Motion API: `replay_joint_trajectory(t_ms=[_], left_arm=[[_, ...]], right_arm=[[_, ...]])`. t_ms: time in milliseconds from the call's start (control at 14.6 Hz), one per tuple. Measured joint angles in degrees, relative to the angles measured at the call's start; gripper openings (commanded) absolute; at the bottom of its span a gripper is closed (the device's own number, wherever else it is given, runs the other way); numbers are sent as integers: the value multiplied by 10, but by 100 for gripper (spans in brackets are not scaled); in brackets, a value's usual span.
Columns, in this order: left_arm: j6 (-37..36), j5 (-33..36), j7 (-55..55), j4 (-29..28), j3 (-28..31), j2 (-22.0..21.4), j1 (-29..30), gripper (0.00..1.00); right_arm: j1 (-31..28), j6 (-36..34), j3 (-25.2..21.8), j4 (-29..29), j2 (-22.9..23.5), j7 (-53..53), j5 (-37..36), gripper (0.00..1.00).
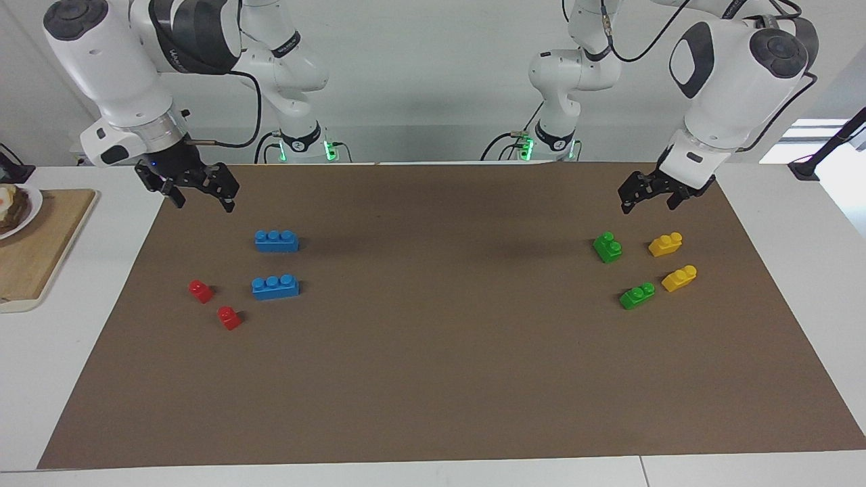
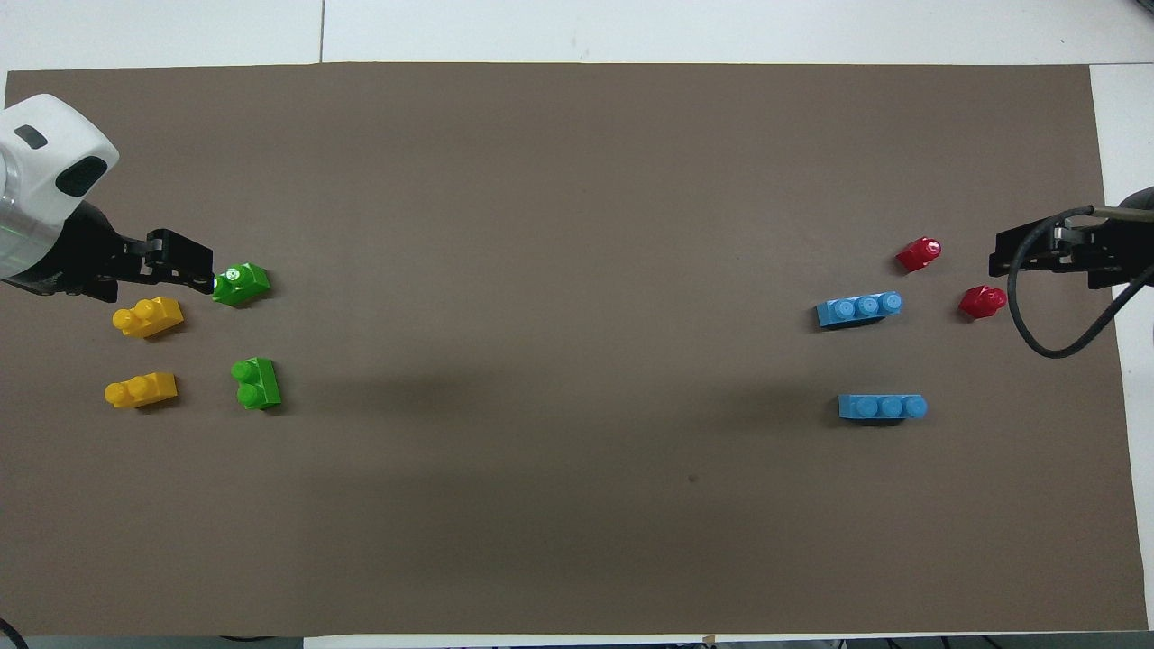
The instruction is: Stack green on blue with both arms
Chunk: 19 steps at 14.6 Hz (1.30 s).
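Two green bricks lie toward the left arm's end of the mat: one nearer to the robots (image 1: 607, 247) (image 2: 256, 382) and one farther (image 1: 637, 295) (image 2: 242, 284). Two blue bricks lie toward the right arm's end: one nearer (image 1: 277, 241) (image 2: 882, 406) and one farther (image 1: 275, 287) (image 2: 859, 308). My left gripper (image 1: 648, 203) (image 2: 194, 266) is open and empty, raised over the mat close to the green and yellow bricks. My right gripper (image 1: 205, 203) (image 2: 1010, 257) is open and empty, raised over the mat's edge beside the blue bricks.
Two yellow bricks (image 1: 665, 244) (image 1: 679, 278) lie beside the green ones. Two small red bricks (image 1: 201, 291) (image 1: 229, 317) lie beside the blue ones. A wooden board (image 1: 40, 250) with a plate (image 1: 27, 210) sits off the brown mat (image 1: 433, 338) at the right arm's end.
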Motion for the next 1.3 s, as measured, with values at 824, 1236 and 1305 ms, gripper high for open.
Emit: replay_joint_trajectory(t_ms=[824,1236,1305], left_arm=[[13,0,-2,-29,4,-6,2,100],[92,0,19,-96,9,-18,14,100],[105,0,22,-111,9,-19,17,100]], right_arm=[[0,0,-1,0,0,0,0,100],[0,0,-1,0,0,0,0,100],[0,0,-1,0,0,0,0,100]])
